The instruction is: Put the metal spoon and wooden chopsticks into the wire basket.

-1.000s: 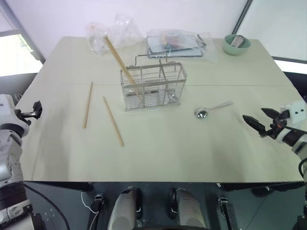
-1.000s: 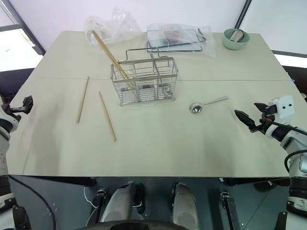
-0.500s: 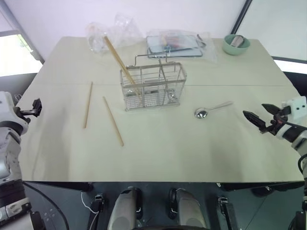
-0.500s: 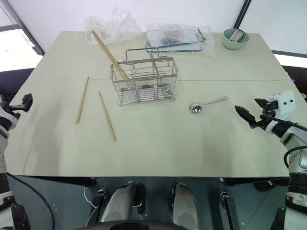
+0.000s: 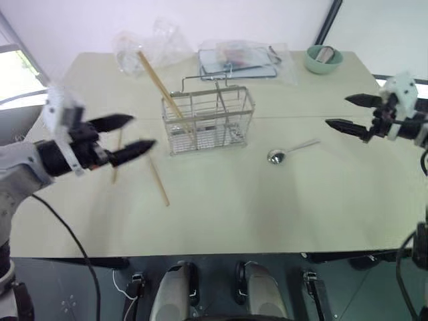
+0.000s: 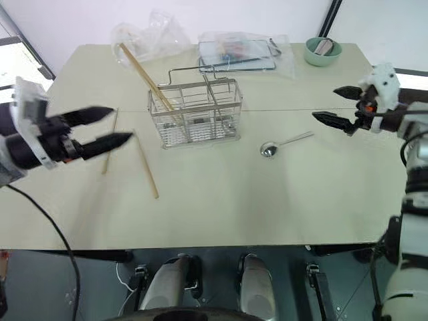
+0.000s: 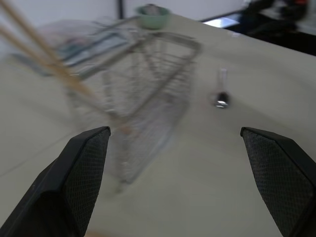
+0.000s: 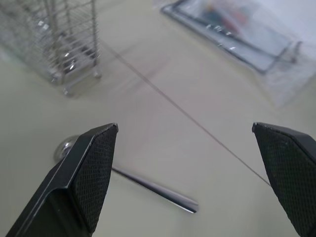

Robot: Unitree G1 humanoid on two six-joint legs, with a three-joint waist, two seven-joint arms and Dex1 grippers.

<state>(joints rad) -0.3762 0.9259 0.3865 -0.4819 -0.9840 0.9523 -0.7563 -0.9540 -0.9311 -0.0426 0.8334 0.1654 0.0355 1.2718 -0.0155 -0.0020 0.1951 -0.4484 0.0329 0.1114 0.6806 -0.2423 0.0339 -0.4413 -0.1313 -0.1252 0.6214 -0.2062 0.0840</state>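
So there's a big pale surface (image 5: 221,214) with the wire basket (image 5: 208,122) sitting a bit above center, around 12 o'clock from the middle. One pair of wooden chopsticks (image 5: 158,83) already leans in its left compartment, poking out toward 11. Two more chopsticks (image 5: 158,181) lie flat at about 9 o'clock from the basket, well apart from it. The metal spoon (image 5: 279,156) lies at roughly 4 o'clock from the basket, handle pointing to 2. The left gripper (image 5: 130,136) hangs over the loose chopsticks, jaws wide apart, empty. The right gripper (image 5: 346,112) floats at 3 o'clock past the spoon, jaws also spread, holding nothing. A plastic-wrapped tray (image 5: 237,59) and green bowl (image 5: 323,59) sit at the far edge.
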